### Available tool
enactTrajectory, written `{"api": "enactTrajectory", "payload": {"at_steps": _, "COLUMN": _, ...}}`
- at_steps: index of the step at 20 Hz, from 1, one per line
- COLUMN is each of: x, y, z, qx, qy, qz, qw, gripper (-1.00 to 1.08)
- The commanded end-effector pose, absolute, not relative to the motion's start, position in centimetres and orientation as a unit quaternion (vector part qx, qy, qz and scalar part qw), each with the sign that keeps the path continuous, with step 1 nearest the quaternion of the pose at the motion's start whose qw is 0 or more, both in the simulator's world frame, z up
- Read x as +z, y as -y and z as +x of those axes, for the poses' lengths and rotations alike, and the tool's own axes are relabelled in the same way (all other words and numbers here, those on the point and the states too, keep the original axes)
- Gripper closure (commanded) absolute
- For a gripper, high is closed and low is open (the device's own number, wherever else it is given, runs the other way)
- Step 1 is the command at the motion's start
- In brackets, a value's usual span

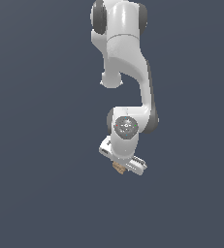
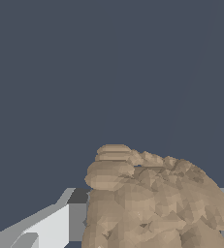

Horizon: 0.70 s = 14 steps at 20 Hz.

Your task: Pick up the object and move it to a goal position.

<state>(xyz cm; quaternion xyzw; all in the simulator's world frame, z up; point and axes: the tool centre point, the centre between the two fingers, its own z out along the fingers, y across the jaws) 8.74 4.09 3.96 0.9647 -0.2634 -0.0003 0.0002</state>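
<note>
Object (image 1: 118,168) pinched between fingers (image 2: 50,227) of gripper (image 1: 121,167), closed on it; bumpy surface, slight grip — risk slipping mid-carry.

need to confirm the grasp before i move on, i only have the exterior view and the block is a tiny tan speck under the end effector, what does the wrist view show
Observer: In the wrist view the block fills the lower part of the picture, right at the end effector.
Operator: what does its surface look like
Observer: Bumpy and mottled tan-brown, with rounded ridges along one upper edge.
Operator: can you see a finger
Observer: One white and grey finger shows beside the block. The other side is hidden by the block, so I cannot confirm contact on both sides.
</note>
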Motion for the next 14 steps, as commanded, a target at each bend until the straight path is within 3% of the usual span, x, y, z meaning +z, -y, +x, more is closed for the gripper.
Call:
{"api": "enactTrajectory", "payload": {"at_steps": 1, "x": 4.2, "y": -4.5, "z": 8.7, "qx": 0.000, "qy": 0.263, "qz": 0.965, "qw": 0.000, "gripper": 1.08}}
{"api": "enactTrajectory", "payload": {"at_steps": 14, "x": 11.3, "y": -14.2, "z": 8.6, "qx": 0.000, "qy": 0.263, "qz": 0.965, "qw": 0.000, "gripper": 1.08}}
